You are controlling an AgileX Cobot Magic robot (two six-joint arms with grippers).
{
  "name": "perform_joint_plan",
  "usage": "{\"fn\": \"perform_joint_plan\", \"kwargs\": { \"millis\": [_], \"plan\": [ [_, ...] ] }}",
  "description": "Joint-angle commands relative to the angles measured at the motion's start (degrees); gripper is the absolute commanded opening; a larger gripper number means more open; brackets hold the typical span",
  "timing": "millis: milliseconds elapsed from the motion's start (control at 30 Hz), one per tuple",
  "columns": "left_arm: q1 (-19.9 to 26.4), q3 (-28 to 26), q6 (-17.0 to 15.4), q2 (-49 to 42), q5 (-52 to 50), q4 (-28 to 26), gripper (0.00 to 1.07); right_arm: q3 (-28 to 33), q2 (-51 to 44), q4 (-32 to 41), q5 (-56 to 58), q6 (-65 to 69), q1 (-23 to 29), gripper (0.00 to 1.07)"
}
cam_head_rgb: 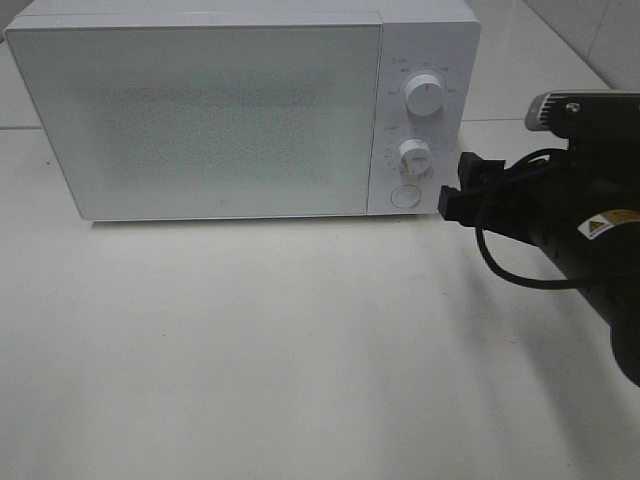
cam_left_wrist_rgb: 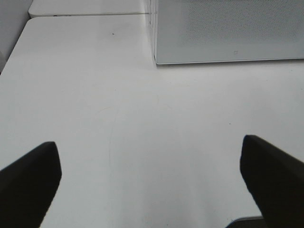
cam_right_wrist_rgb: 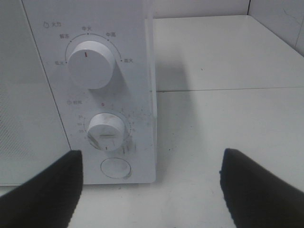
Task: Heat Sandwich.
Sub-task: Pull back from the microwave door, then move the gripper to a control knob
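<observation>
First, the high camera: a white microwave (cam_head_rgb: 200, 110) stands toward the far edge of a white worktop (cam_head_rgb: 250, 350), its frosted door shut. To the right of the door sit an upper dial (cam_head_rgb: 425, 98), a lower dial (cam_head_rgb: 414, 155) and a round button (cam_head_rgb: 404, 196). The black right arm (cam_head_rgb: 580, 210) reaches in from the worktop's right edge, and the right pincer (cam_head_rgb: 452, 195) hangs just beside the round button, without clear contact. A broad stretch of bare worktop lies in front of the microwave, out to the near edge.

Next, the left wrist camera: the left pincer (cam_left_wrist_rgb: 149, 147) is spread wide and holds nothing, hovering over bare worktop. The microwave's front left corner is well ahead of it, and the worktop's left edge runs alongside.

Last, the right wrist camera: the right pincer is spread wide and grips nothing. It faces the control panel, with the lower dial and round button just ahead, and bare worktop to the microwave's right.

The sandwich shows in no view, so its place relative to either pincer cannot be told.
</observation>
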Motion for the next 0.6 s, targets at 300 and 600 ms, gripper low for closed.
{"fn": "perform_joint_plan", "kwargs": {
  "millis": [300, 600],
  "plan": [
    [0.2, 0.1, -0.3, -1.5, -0.5, 0.2, 0.97, -6.6, 9.7, -0.5, -0.8, -0.2, 1.4, 0.76],
    [0.2, 0.1, -0.3, -1.5, -0.5, 0.2, 0.97, -12.3, 15.6, -1.0, -1.0, -0.1, 1.3, 0.76]
  ]
}}
